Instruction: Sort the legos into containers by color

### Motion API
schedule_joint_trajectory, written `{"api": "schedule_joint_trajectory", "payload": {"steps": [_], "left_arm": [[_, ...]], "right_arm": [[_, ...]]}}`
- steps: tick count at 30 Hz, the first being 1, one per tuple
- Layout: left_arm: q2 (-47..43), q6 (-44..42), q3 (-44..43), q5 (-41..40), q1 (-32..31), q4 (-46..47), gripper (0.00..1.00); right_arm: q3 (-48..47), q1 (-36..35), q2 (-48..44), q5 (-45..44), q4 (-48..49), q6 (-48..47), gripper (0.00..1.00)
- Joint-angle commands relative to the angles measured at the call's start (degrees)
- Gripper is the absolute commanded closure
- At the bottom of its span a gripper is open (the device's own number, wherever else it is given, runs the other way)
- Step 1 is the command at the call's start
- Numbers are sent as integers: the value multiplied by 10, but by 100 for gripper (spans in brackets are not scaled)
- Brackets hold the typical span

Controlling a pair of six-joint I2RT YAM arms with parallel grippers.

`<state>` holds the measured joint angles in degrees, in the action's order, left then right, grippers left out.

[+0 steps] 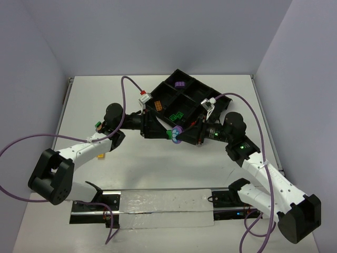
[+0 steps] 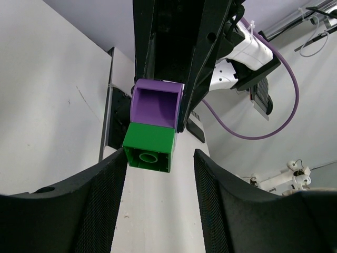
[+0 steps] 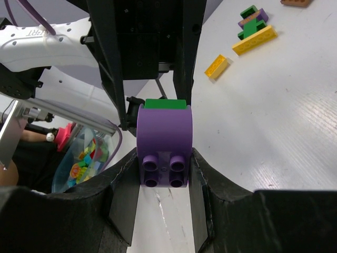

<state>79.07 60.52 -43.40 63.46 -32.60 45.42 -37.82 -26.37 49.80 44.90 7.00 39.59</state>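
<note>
One purple brick (image 3: 164, 139) sits clamped in the right gripper (image 3: 164, 158), its attached green brick (image 2: 149, 145) inside the wide left gripper (image 2: 159, 155).

Off-task bits: white table (image 1: 158, 168), pale walls (image 1: 158, 31).
White strip (image 1: 163, 208) at table's near edge; clear tub (image 3: 87, 155) w/ colourful toys off table.

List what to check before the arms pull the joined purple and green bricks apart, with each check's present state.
1. Right end effector shut on purple brick: ok.
2. Left end effector shut on green brick: not ok, a gap shows on one side.
3. Bricks joined flush: ok.
4. Tray holds a purple piece and green pieces in separate sections: ok.
5. Height of the bricks above the table: cannot tell.
</note>
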Motion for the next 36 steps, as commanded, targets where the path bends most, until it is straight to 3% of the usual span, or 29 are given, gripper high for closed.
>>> {"api": "schedule_joint_trajectory", "payload": {"steps": [1,8,14,20,22,27,36], "left_arm": [[4,6,-16,2,-6,55,42],[11,13,-18,3,-11,63,46],[16,21,-19,3,-12,75,55],[14,2,-25,-2,-12,42,80],[12,-6,-30,0,-11,25,99],[-7,-47,-27,-18,8,-42,100],[-22,-26,4,-44,72,-45,100]], "right_arm": [[-17,-3,-7,7,24,-2,100],[-17,-5,-6,8,24,-1,100],[-19,-7,-2,6,22,-4,100],[-20,-7,1,5,16,-10,100],[-21,-7,-1,-2,8,-15,100],[-27,-3,-19,-37,-32,-43,100],[-47,40,-39,-61,-117,-83,100]]}}
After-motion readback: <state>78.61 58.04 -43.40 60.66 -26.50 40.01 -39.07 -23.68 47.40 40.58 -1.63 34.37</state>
